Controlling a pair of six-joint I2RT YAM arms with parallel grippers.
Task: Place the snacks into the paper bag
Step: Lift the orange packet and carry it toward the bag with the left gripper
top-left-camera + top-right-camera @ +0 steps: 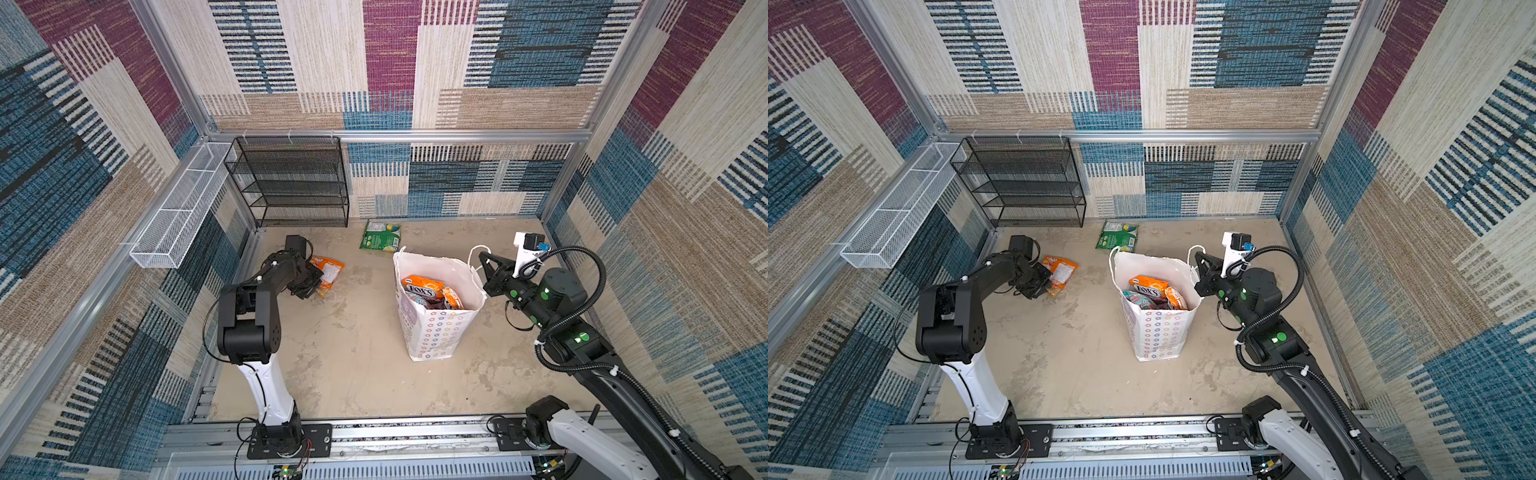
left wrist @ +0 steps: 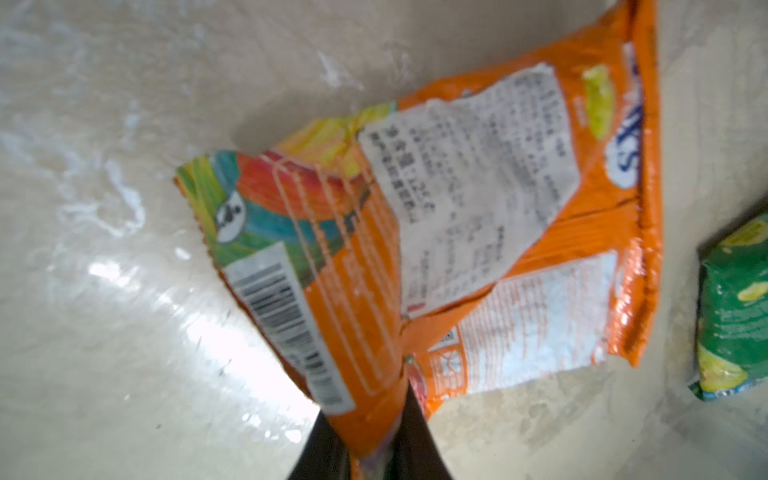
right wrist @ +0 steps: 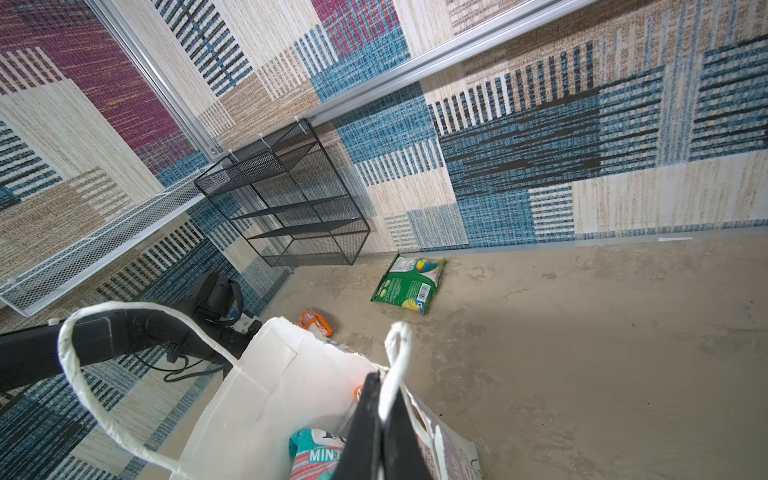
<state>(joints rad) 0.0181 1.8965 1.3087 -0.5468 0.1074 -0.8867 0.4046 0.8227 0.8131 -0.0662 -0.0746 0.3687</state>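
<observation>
Left gripper (image 2: 370,453) nearly closed; corner of orange packet (image 2: 457,232) pinched between fingers (image 2: 417,444). Packet low over table (image 1: 353,353), left of paper bag (image 1: 432,332); contact with table not discernible. Right gripper (image 3: 384,428) fully closed; bag handle (image 3: 395,357) clamped. Bag upright, mouth open; several packets (image 1: 419,286) seen inside. Green packet (image 1: 380,237) noted by rear wall (image 1: 457,187), well apart from both grippers.

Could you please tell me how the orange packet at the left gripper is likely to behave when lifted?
Probably floppy: the orange packet is creased film pinched at one corner by the left gripper, so it should dangle. Its glossy sheen suggests it may slip. It looks thin, so likely light.
</observation>
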